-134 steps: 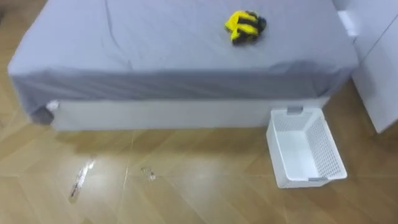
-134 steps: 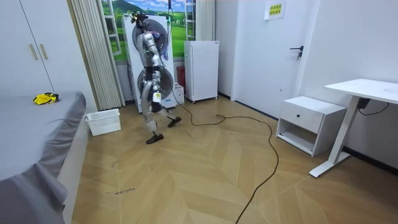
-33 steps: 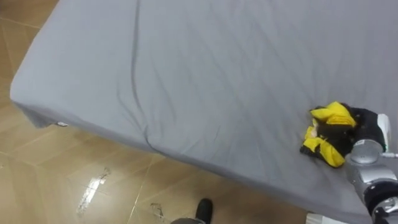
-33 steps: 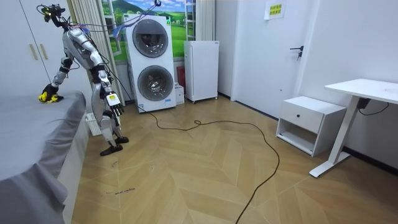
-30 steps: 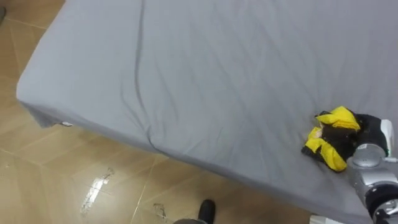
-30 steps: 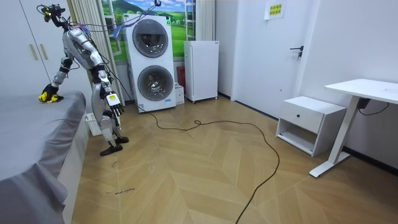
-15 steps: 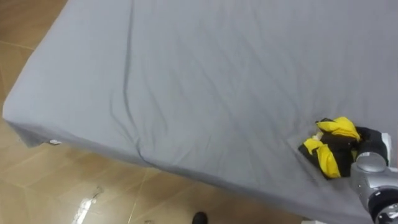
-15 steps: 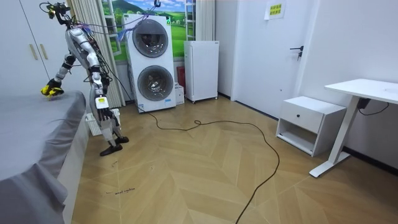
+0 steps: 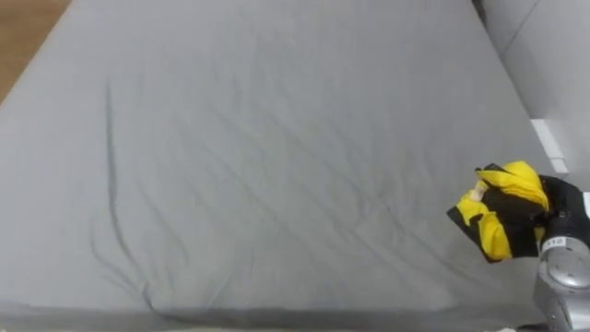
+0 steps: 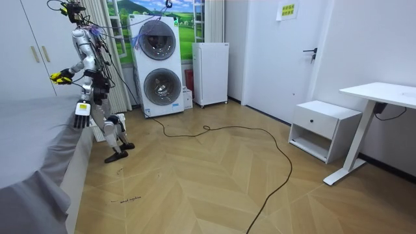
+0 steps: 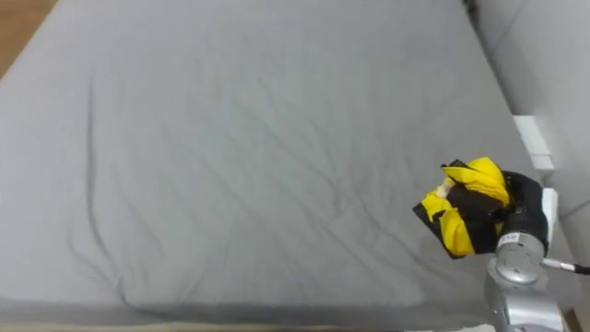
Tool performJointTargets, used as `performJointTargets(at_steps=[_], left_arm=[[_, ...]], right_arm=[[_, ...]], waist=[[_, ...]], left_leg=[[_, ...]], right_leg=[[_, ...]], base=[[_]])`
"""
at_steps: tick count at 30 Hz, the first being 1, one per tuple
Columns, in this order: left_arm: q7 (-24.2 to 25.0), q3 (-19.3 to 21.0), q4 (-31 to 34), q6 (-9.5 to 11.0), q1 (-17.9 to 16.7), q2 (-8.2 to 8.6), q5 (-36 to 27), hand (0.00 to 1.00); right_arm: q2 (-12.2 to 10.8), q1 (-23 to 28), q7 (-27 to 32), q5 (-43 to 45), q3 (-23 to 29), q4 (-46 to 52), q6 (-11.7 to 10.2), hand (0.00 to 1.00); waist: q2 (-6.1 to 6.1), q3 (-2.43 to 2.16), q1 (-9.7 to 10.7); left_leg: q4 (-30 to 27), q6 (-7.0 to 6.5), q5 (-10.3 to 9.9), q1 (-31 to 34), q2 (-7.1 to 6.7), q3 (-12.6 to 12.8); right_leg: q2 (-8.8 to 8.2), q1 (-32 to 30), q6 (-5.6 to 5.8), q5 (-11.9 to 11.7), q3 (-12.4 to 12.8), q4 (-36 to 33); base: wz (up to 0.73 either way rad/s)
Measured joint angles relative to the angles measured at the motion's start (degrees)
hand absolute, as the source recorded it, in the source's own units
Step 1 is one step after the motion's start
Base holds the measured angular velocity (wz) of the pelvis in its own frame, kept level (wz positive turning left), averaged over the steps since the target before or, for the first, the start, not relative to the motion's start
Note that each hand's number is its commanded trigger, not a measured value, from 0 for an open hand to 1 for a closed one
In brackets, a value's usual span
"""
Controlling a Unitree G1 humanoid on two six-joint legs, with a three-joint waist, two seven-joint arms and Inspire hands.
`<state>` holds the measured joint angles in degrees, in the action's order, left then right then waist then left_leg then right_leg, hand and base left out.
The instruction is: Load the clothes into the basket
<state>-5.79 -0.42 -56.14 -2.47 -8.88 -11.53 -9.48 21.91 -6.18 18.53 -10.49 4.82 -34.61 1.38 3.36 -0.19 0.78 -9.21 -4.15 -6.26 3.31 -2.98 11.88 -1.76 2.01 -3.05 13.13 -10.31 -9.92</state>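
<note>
Clothes (image 9: 502, 217), a yellow-black bundle, sit in the right hand (image 9: 562, 214), fingers curled tight round the cloth. The room view puts the bundle clear above the bed (image 9: 258, 157), not on the sheet. It's near the bed's right edge, beside a white panel (image 9: 553, 55); wrinkled grey sheet runs open to the left of it. Left hand (image 10: 81, 116) hangs by the bed's near edge, fingers straight and spread, holding nothing. Robot stands upright against that edge, with wide open floor (image 10: 208, 175) toward the room view's right.
</note>
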Motion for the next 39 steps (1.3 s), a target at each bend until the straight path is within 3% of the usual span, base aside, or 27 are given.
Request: performJointTargets(at_steps=[4,8,12,17,25,26,27,32,39], left_arm=[[0.7,0.4,0.0,0.0,0.1,0.03,0.0,0.00],[0.9,1.6,-0.3,-1.7,-0.9,0.39,0.0,0.00],[0.4,2.3,-0.2,-2.3,-1.6,0.52,0.0,0.00],[-0.3,2.2,-0.2,-2.3,-2.4,0.63,0.1,0.00],[0.1,2.5,-0.4,-2.5,-3.7,0.69,0.2,0.00],[0.1,2.5,-0.4,-2.8,-3.8,0.71,0.3,0.00],[0.2,2.4,-0.4,-3.3,-3.8,0.78,0.1,0.00],[0.1,1.2,-0.5,-3.7,-2.7,0.75,0.0,0.00],[0.4,-0.5,-2.9,-3.8,1.5,0.54,0.0,0.00]], right_arm=[[0.0,1.3,0.1,0.0,1.6,0.1,0.0,1.00],[0.0,1.9,0.1,0.0,3.3,2.1,0.2,1.00],[0.0,2.0,0.4,-0.7,5.4,2.0,0.6,1.00],[0.0,4.4,0.0,-0.6,5.6,1.6,0.7,1.00],[-2.3,10.7,-0.4,-0.5,10.3,-0.6,1.6,1.00],[-2.3,10.8,-0.3,-0.6,10.3,-0.7,1.7,1.00],[-2.3,10.7,-0.3,-1.3,10.3,-0.8,1.6,1.00],[-2.2,9.3,0.0,-2.7,10.0,-4.4,1.7,1.00],[-1.7,0.3,1.5,-2.1,10.0,-12.8,1.7,1.00]], waist=[[0.02,0.10,0.7],[0.04,0.14,2.2],[0.18,0.26,4.2],[0.31,0.37,5.0],[-1.34,0.63,5.7],[-1.72,0.86,6.1],[-2.26,0.63,6.6],[-3.38,0.20,6.9],[-6.39,0.41,6.8]], left_leg=[[0.1,0.51,-0.9,-2.1,0.34,0.5],[0.5,0.52,-0.9,-3.3,0.29,0.5],[0.9,0.66,-1.0,-4.0,0.25,0.7],[0.9,0.70,-1.1,-4.6,0.41,1.7],[0.8,0.87,-2.9,-4.6,1.39,3.8],[0.8,0.84,-3.0,-4.5,1.41,3.8],[0.8,0.78,-3.1,-3.8,1.45,3.8],[-0.2,0.74,-3.1,0.1,1.74,4.7],[-2.0,0.15,-2.5,8.8,2.32,5.7]], right_leg=[[0.27,1.1,0.01,0.0,2.9,0.1],[0.37,1.2,0.13,-0.1,5.6,0.0],[0.42,2.1,0.18,-0.2,5.7,0.2],[0.51,2.3,0.17,-0.2,6.5,0.2],[1.37,1.0,0.29,-0.2,9.3,-0.1],[1.47,0.7,0.43,-0.3,9.9,-0.1],[1.54,-0.1,0.46,-0.4,10.2,-0.3],[1.57,-4.6,0.49,-0.5,10.6,-2.0],[1.86,-14.7,0.44,-1.0,11.6,-5.8]], base=[[-0.43],[-0.32],[-0.03],[-0.06],[-0.20],[-0.19],[-0.15],[-0.08],[-0.10]])
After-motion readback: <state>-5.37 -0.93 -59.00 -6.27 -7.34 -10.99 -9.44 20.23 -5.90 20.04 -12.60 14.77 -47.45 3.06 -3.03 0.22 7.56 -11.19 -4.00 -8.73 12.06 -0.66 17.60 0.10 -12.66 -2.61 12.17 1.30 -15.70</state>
